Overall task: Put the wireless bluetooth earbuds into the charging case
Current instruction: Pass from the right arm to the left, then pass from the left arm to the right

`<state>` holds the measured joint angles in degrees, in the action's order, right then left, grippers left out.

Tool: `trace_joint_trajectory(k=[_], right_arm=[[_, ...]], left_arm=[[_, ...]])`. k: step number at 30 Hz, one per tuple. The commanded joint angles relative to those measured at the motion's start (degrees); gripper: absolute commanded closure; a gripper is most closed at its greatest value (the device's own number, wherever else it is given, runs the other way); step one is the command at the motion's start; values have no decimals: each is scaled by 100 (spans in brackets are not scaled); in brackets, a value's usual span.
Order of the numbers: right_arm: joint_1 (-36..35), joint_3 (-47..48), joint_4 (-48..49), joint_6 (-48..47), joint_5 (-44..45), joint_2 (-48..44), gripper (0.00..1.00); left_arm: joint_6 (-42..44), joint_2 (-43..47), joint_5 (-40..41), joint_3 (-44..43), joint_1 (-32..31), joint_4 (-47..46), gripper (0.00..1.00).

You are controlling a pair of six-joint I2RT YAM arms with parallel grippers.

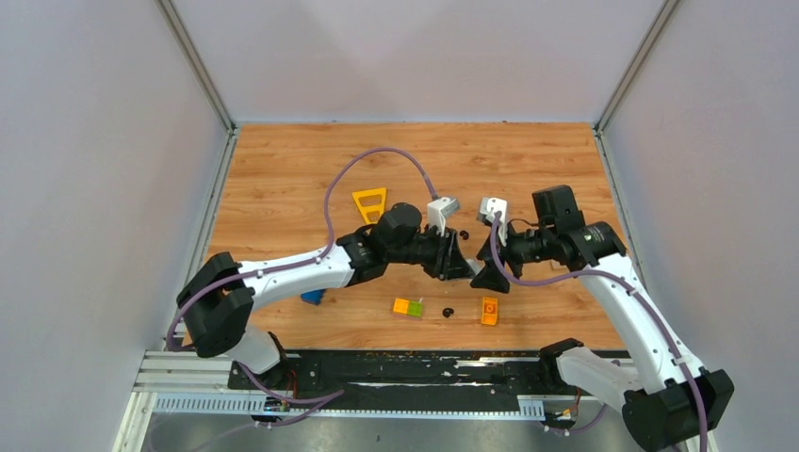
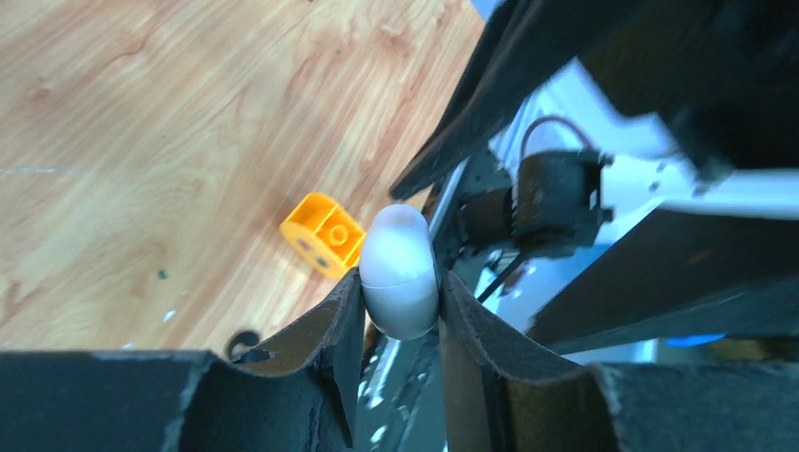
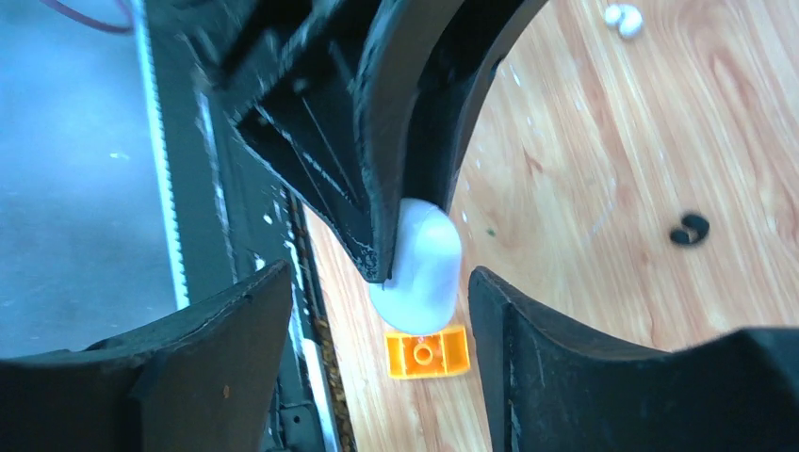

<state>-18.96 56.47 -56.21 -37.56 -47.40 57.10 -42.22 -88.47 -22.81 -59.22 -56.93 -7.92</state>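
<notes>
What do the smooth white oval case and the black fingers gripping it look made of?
The white oval charging case looks like hard moulded plastic, smooth with a soft sheen, a fine seam around it. The left gripper's black fingers look like matte hard plastic or rubber, judging by their clean, firm edges; I cannot tell which.

Smooth white plastic charging case (image 2: 400, 273), glossy plastic orange brick (image 2: 323, 234), wood-grain tabletop (image 2: 141, 113).
</notes>
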Motion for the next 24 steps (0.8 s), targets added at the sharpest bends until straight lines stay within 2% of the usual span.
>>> trace_joint_trajectory(k=[1,7,12,14,17,20,24], right_arm=[[14,935,-524,-46,-1232,493,31],[16,1716,-741,89,-2119,1416,33],[-107,2131,-985,-384,-2194,1903,42],[-247,2262,-972,-458,-2139,1992,46],[-505,2517,-938,-493,-2099,2042,47],[-853,2850,-1189,-672,-2094,2245,48],[-1131,2685,-1172,-730,-1980,2188,52]], left_arm=[[1945,856,-194,514,-17,-313,97],[3409,2166,-114,1318,-19,-544,100],[4186,3219,340,1943,-11,-872,100],[4212,3406,348,1875,-12,-677,100],[4173,3578,242,1799,-19,-567,100],[4048,3613,232,1826,-12,-689,100],[3784,3538,184,2051,-11,-1175,100]])
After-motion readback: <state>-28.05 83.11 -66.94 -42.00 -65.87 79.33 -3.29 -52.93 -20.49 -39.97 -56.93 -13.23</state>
